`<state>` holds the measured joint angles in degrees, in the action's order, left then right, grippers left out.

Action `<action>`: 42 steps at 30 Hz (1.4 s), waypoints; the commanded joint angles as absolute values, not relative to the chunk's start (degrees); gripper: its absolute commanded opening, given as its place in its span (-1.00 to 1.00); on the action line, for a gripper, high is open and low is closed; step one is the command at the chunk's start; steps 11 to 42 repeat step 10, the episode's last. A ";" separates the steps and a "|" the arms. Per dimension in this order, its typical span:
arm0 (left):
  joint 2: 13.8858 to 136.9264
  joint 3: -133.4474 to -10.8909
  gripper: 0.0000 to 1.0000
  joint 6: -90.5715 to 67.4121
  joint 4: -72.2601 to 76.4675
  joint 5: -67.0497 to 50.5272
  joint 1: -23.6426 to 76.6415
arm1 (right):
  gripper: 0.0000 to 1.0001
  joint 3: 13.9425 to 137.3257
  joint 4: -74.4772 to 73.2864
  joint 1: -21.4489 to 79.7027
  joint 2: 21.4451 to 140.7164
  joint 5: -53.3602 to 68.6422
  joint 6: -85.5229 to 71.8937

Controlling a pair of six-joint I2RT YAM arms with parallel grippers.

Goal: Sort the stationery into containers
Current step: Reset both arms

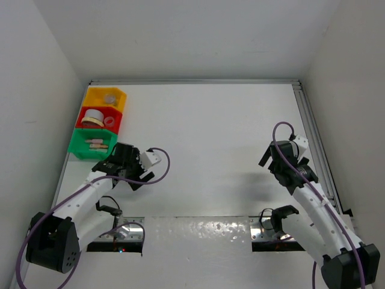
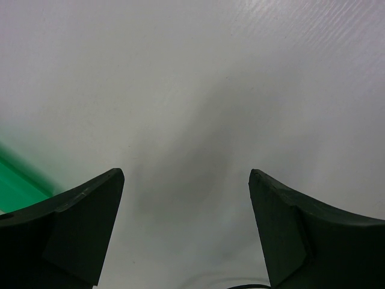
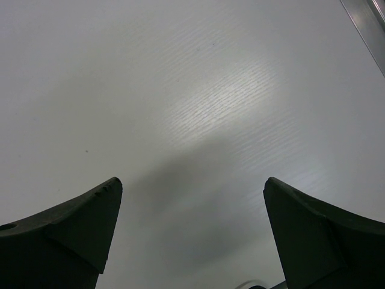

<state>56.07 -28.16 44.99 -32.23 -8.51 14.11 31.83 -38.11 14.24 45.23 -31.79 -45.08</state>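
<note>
Left jaws: wide open, nothing between them. In the left wrist view I see only bare worktop [image 2: 198, 90] under them, plus a sliver of the green bin [image 2: 15, 180] at the left edge.

Right jaws: also wide open and holding nothing. Bare worktop below, with the metal rail [image 3: 368, 21] at the upper right corner.

Top view: the left arm [image 1: 90, 194] is angled toward the back right, its head just beside the near right corner of the green bin, not touching it as far as I can tell. My read is that it sits there because all 3 bins are on its side. The right arm [image 1: 313, 201] hangs over the right half of the worktop, well apart from the bins, so it is out of the left arm's way.

The 3 bins are joined in a row along the left wall:
- yellow bin [image 1: 91, 94], farthest: 1 small clear round piece [image 1: 110, 97], pot or ring, can't tell
- red bin [image 1: 80, 118], middle: pale tape ring [image 1: 92, 115] and a smaller pinkish ring [image 1: 109, 121] beside it
- green bin, nearest: a few capsule-shaped pieces [image 1: 96, 143], colours too small to call

I spot no loose stationery outside the bins in any view. Judgement: the sort looks done or nearly done, like with like.
</note>
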 commanded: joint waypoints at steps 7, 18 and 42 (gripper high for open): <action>54.93 -29.18 0.67 45.44 -31.38 -10.28 13.62 | 0.97 31.64 -36.04 14.06 43.95 -30.85 -45.00; 54.84 -29.36 0.67 45.44 -31.29 -10.28 13.62 | 0.96 29.80 -32.53 14.24 41.24 -30.41 -44.56; 54.84 -29.36 0.67 45.44 -31.29 -10.28 13.62 | 0.96 29.80 -32.53 14.24 41.24 -30.41 -44.56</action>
